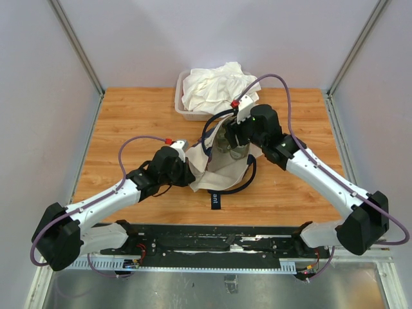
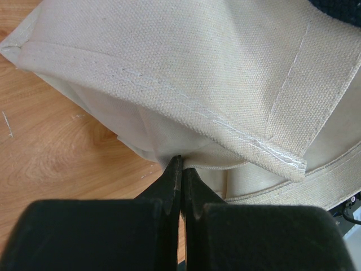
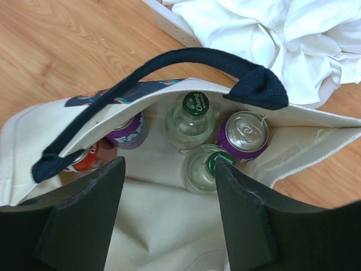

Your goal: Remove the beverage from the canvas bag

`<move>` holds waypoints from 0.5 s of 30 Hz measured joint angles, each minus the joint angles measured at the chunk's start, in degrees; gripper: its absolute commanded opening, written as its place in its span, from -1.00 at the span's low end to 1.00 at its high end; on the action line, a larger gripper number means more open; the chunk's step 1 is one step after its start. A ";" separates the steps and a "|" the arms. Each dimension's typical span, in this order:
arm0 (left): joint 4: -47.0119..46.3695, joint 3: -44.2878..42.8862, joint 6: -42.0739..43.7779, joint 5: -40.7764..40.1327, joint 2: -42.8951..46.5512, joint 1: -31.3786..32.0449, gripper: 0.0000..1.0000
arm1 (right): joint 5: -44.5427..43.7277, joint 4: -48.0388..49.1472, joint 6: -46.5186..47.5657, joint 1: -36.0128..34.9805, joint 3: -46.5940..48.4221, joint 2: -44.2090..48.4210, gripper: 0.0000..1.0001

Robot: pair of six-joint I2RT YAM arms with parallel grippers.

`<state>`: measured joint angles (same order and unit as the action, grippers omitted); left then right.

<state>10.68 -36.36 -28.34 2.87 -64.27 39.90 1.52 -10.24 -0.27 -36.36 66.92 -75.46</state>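
Note:
The cream canvas bag [image 1: 219, 172] stands at the table's middle with its mouth held wide. My left gripper [image 2: 181, 161] is shut on a fold of its fabric [image 2: 186, 73] at the left edge, and shows from above [image 1: 190, 168]. My right gripper [image 3: 169, 165] hangs open over the bag mouth [image 1: 233, 143], holding nothing. Inside stand two clear bottles with green caps [image 3: 190, 121] [image 3: 200, 172], two purple cans [image 3: 247, 134] [image 3: 128, 134] and a red can [image 3: 87, 159]. My right fingertip [image 3: 225, 169] covers part of the nearer bottle's cap. A navy handle [image 3: 152, 79] arches across the opening.
Behind the bag, a clear plastic tub [image 1: 181, 98] holds a heap of white cloth [image 1: 215, 87], close to my right wrist. The second navy handle [image 1: 238, 188] lies on the wooden table [image 1: 129, 116] in front of the bag. Grey walls close three sides.

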 measured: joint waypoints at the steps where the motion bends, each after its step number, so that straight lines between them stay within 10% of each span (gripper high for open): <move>1: 0.02 0.00 0.00 0.00 0.00 0.00 -0.99 | -0.44 -0.02 -0.09 -0.02 0.00 -0.48 0.39; 15: 0.02 0.00 0.02 0.02 0.04 0.00 -0.99 | -7.58 -0.04 -1.68 1.07 0.00 -5.31 0.52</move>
<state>10.70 -36.36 -28.32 2.90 -64.23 39.90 -6.07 -10.28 -1.96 -35.29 66.92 -80.77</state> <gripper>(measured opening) 0.018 0.756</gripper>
